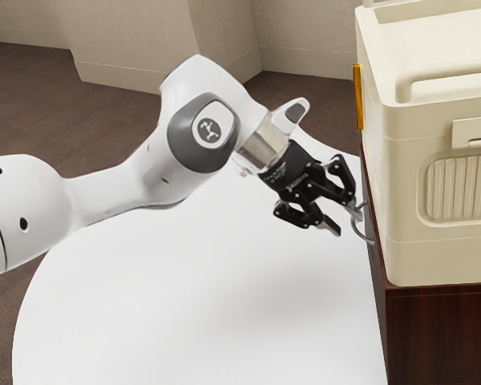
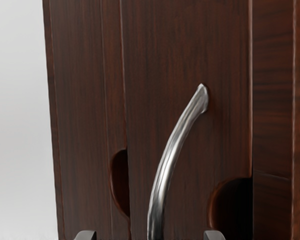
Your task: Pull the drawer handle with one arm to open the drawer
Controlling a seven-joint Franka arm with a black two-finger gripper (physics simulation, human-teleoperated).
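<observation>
In the exterior view, my black gripper (image 1: 344, 220) stands open beside the curved silver handle (image 1: 362, 233) on the dark wooden cabinet's side. The wrist view has the handle (image 2: 167, 162) running up across the dark brown drawer front (image 2: 190, 55), its upper end fixed to the wood. My gripper (image 2: 149, 235) shows its two fingertips far apart at that view's lower edge, with the handle's lower part between them and a gap on both sides. The handle's lower end is cut off there.
A large cream box (image 1: 409, 265) stands on the dark cabinet (image 1: 441, 329). The white round table (image 1: 200, 321) lies under my arm and reaches the cabinet. Dark rounded cutouts (image 2: 235, 210) flank the handle.
</observation>
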